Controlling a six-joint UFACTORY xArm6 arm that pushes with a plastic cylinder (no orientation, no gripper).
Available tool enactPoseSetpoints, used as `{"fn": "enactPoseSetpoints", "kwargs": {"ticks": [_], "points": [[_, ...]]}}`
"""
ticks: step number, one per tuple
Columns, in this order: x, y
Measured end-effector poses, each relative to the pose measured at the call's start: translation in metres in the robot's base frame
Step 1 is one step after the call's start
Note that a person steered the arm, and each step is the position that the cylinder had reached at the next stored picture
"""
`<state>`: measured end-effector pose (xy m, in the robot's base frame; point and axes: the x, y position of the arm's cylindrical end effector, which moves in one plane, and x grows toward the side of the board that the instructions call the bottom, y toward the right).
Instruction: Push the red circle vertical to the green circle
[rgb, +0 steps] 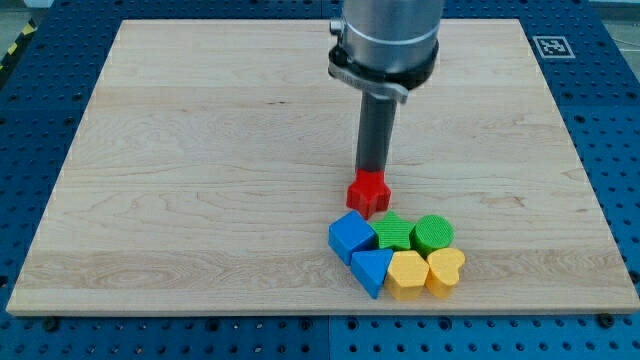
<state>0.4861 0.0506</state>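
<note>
A red block, with a notched, star-like outline, lies on the wooden board right of centre. My tip rests against its top side. Just below the red block is a tight cluster. The green circle is at the cluster's upper right. A second green block, a star, sits to its left, directly under the red block. A blue cube is at the cluster's left, with a blue triangle below it. A yellow block and a yellow heart lie along the bottom.
The board lies on a blue perforated table. A black-and-white marker tag sits at the board's top right corner. The arm's grey body hangs over the board's top middle.
</note>
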Motion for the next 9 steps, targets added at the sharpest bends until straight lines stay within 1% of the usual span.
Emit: {"fn": "enactPoseSetpoints", "kwargs": {"ticks": [1, 2, 3, 4, 5, 6, 7, 8, 9], "points": [[0.005, 0.0], [-0.015, -0.001], [-0.07, -0.025], [-0.136, -0.059], [-0.219, -0.067], [-0.266, -0.048], [-0.281, 0.005], [-0.282, 0.065], [-0.249, 0.088]]}}
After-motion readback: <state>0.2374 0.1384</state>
